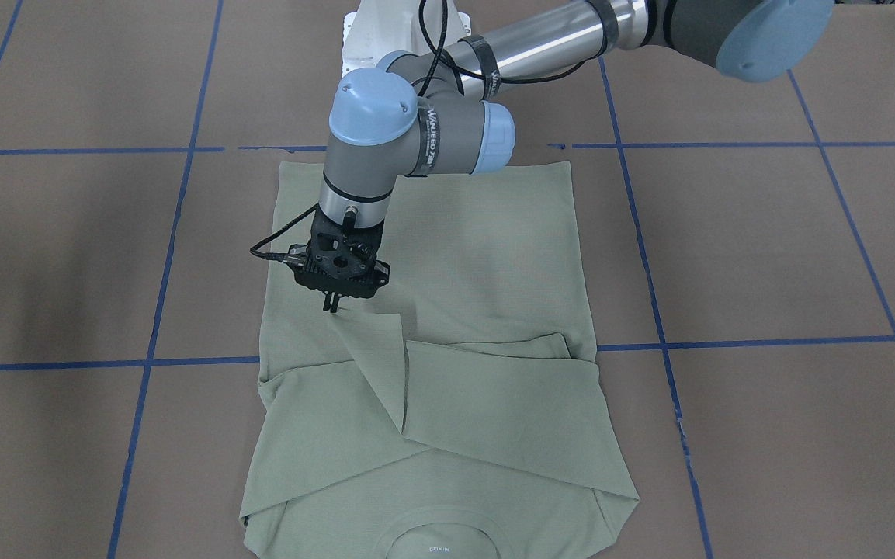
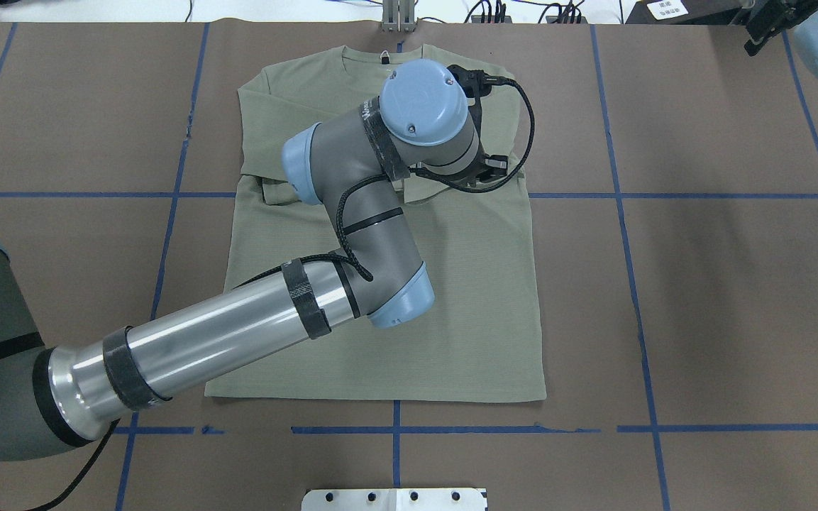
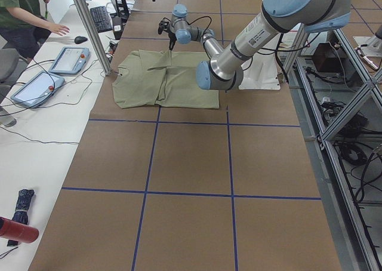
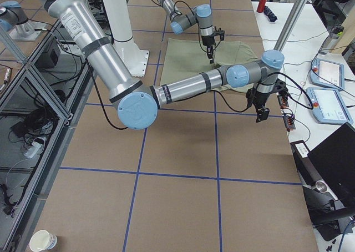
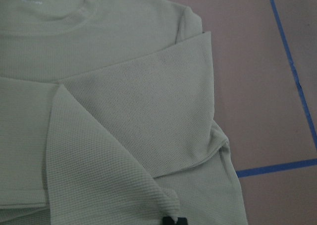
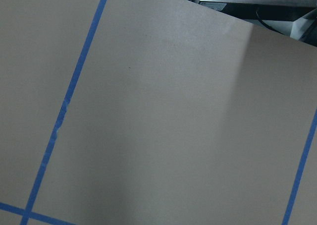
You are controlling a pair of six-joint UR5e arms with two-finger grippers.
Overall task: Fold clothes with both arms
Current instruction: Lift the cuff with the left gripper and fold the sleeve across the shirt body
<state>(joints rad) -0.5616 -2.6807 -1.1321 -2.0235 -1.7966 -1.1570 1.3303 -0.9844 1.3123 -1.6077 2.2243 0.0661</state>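
The left gripper (image 1: 331, 303) pinches shut on the sleeve cuff (image 1: 362, 328) over the shirt's (image 1: 494, 256) middle, while the right gripper (image 4: 259, 116) (fingers unreadable) hangs well apart.

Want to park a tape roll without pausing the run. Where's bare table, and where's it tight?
Free: table on the robot's right of the shirt, and its far-left corner. Tight: above the shirt, where the left arm crosses and the left gripper pinches a sleeve; the right gripper hangs at the far right edge.
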